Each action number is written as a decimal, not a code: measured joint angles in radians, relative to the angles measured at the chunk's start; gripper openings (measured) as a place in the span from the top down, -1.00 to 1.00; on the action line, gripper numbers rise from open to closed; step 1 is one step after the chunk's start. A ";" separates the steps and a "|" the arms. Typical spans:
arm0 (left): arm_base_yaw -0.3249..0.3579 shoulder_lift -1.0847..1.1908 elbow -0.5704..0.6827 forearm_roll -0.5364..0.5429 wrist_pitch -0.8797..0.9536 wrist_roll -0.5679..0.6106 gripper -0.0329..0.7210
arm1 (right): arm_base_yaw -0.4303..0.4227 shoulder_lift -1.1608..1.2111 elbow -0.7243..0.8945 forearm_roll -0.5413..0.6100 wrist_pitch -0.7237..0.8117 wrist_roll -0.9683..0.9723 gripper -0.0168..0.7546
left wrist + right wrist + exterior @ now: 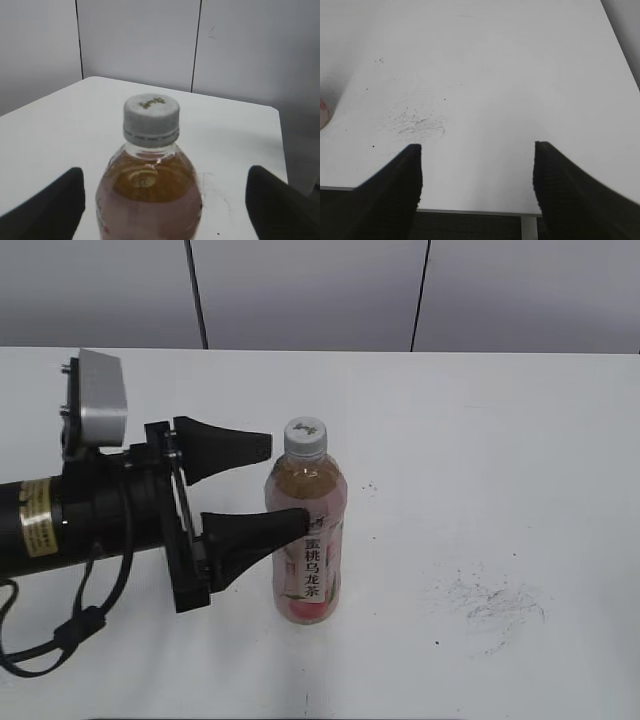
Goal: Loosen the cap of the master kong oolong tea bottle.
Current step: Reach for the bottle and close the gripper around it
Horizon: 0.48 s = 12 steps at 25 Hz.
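The master kong oolong tea bottle (308, 550) stands upright mid-table, amber tea inside, pink label with a white panel of black characters. Its white ribbed cap (305, 436) sits on the neck. In the left wrist view the bottle (148, 195) and cap (151, 119) fill the centre. My left gripper (285, 480) is open, its two black fingers just left of the bottle, one near the shoulder and one beside the label; it does not hold the bottle. My right gripper (477, 172) is open and empty above the table's front edge; it is out of the exterior view.
The white table (500, 440) has a patch of grey scuff marks (495, 600) to the right of the bottle, also in the right wrist view (417, 120). A grey panelled wall (310, 290) stands behind. The table's near edge (470, 211) shows under the right gripper.
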 joint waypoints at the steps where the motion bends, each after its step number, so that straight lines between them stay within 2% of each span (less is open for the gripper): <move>1: -0.008 0.022 -0.015 -0.003 0.000 -0.001 -0.64 | 0.000 0.000 0.000 0.000 0.000 0.000 -0.40; 12: -0.097 0.219 -0.166 -0.044 0.001 -0.003 -0.64 | 0.000 0.000 0.000 0.000 0.000 0.000 -0.40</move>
